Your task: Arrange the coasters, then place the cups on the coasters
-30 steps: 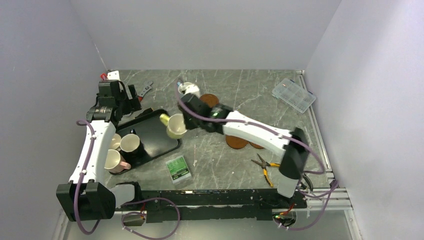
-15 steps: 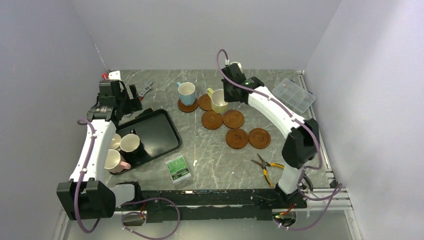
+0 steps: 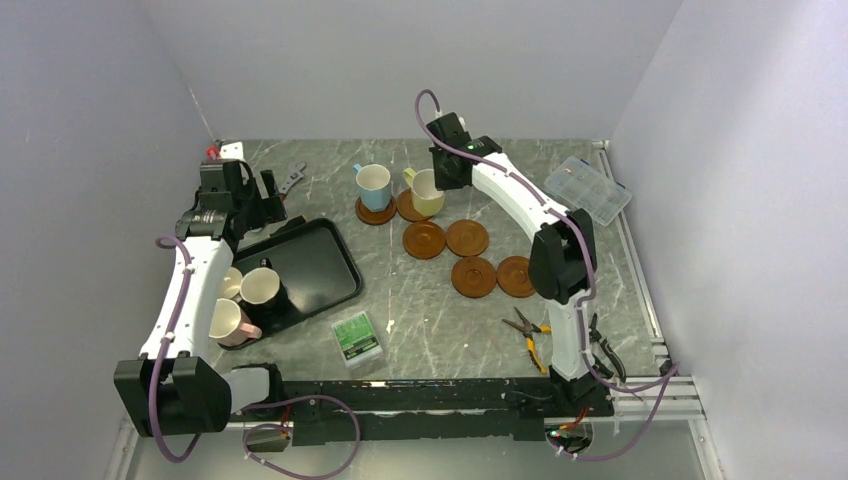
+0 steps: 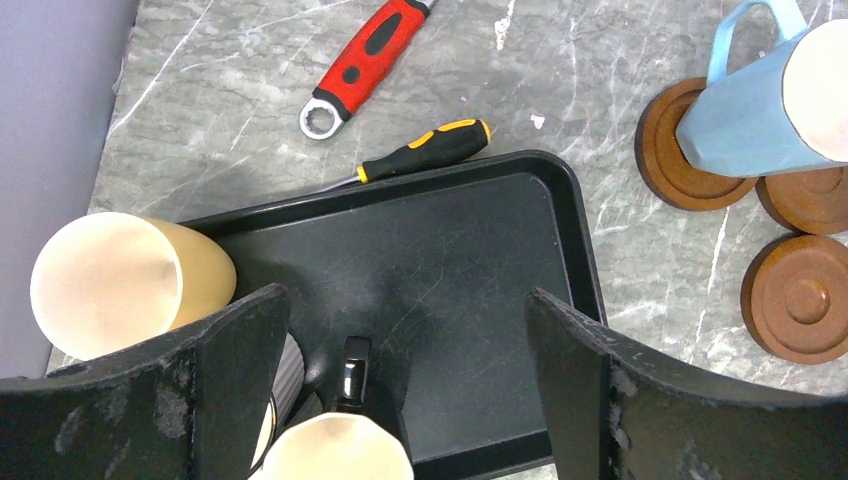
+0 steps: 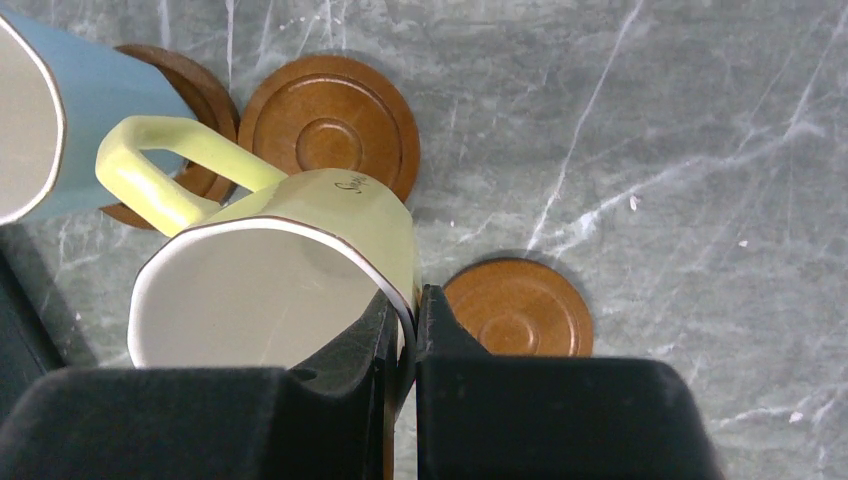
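Note:
My right gripper (image 5: 405, 322) is shut on the rim of the olive-yellow cup (image 5: 285, 285), one finger inside and one outside. From above, this cup (image 3: 427, 192) hangs tilted at a coaster (image 3: 408, 207); contact cannot be told. The light blue cup (image 3: 374, 186) stands on a coaster (image 3: 376, 214) beside it. Several more coasters (image 3: 467, 238) lie to the right. My left gripper (image 4: 405, 390) is open above the black tray (image 4: 480, 250), holding nothing. Below it are the black cup (image 4: 345, 385) and the yellow cup (image 4: 110, 285). A pink cup (image 3: 228, 322) sits at the tray's near end.
A red wrench (image 4: 365, 55) and a screwdriver (image 4: 430, 150) lie behind the tray. A clear plastic box (image 3: 588, 190) sits at the back right. Pliers (image 3: 530, 335) and a small green box (image 3: 357, 337) lie near the front edge.
My right arm has carried the olive-yellow cup from the tray's edge to the back, beside the light blue cup. The left arm has stayed in place.

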